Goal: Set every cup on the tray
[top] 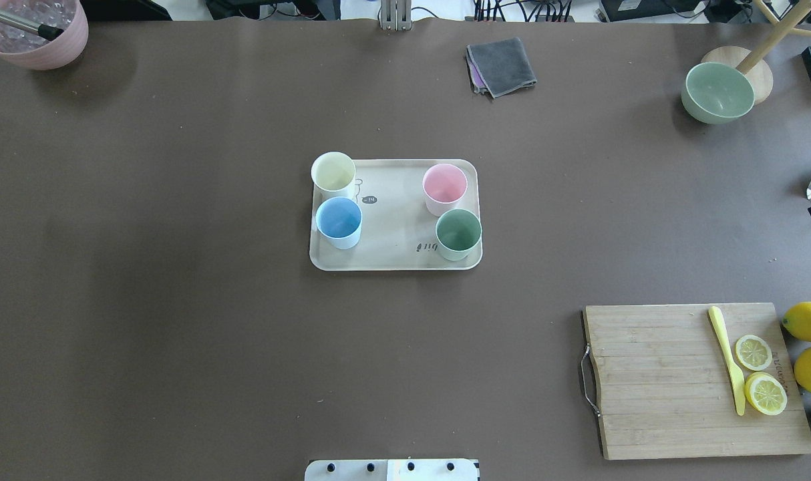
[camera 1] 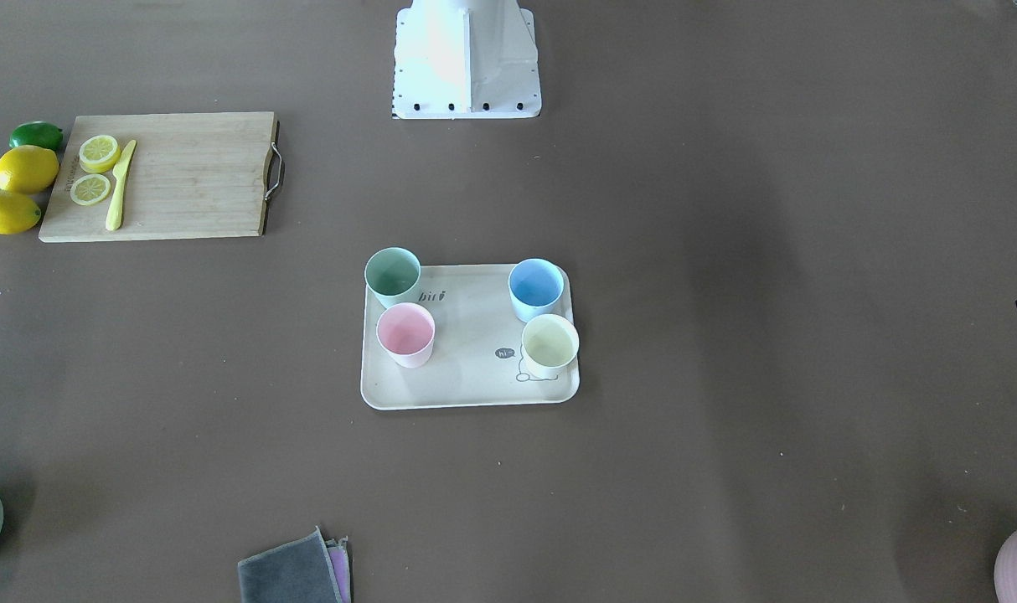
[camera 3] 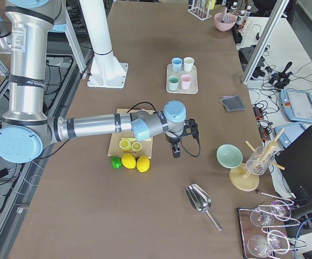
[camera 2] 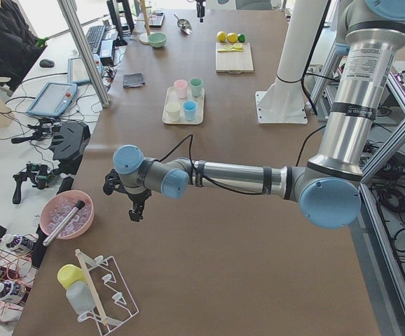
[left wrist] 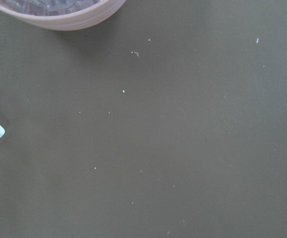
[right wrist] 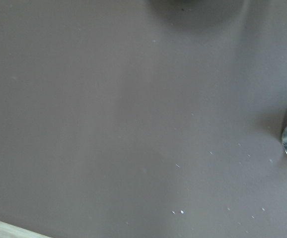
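Note:
The beige tray [top: 395, 257] lies at the table's middle, also in the front-facing view [camera 1: 467, 381]. All four cups stand upright on it: cream-yellow [top: 333, 172], light blue [top: 339, 220], pink [top: 444, 186] and pale green [top: 458, 232]. In the front-facing view they are green [camera 1: 392, 275], blue [camera 1: 535, 285], pink [camera 1: 405, 332] and yellow [camera 1: 549, 343]. My left gripper [camera 2: 136, 208] hangs over bare table far from the tray, beside a pink bowl [camera 2: 66, 213]. My right gripper [camera 3: 176, 151] hangs past the cutting board's end. I cannot tell whether either is open or shut.
A wooden cutting board [top: 659, 381] with lemon slices and a yellow knife [top: 727, 357] lies front right, whole lemons [top: 809, 321] beside it. A green bowl [top: 717, 91], a grey cloth [top: 501, 65] and a metal scoop [camera 3: 199, 200] lie near the far and right edges.

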Action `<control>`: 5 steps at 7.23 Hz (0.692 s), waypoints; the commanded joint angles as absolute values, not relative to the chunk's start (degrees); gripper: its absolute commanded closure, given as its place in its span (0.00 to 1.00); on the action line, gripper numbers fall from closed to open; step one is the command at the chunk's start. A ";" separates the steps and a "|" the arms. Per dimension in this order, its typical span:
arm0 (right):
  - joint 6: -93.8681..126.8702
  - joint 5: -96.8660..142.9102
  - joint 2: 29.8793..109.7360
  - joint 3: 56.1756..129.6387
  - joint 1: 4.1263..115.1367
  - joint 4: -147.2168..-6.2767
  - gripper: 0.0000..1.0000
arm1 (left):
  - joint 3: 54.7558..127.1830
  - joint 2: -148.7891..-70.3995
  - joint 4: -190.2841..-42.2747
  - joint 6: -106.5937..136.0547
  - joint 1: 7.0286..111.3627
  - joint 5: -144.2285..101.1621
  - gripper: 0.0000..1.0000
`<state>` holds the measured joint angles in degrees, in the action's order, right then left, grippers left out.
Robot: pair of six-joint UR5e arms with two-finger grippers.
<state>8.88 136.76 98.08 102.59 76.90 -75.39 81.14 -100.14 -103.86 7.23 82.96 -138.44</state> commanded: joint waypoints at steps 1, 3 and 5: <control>6.77 137.02 103.43 102.40 80.42 -75.93 0.00 | 83.48 -95.55 -103.28 6.42 86.74 -140.36 0.02; 6.68 136.67 105.29 101.52 82.08 -75.94 0.00 | 90.14 -89.07 -103.01 6.24 88.42 -140.36 0.02; 5.98 136.84 105.03 98.71 83.14 -75.85 0.00 | 90.09 -86.24 -103.18 5.46 89.21 -139.40 0.02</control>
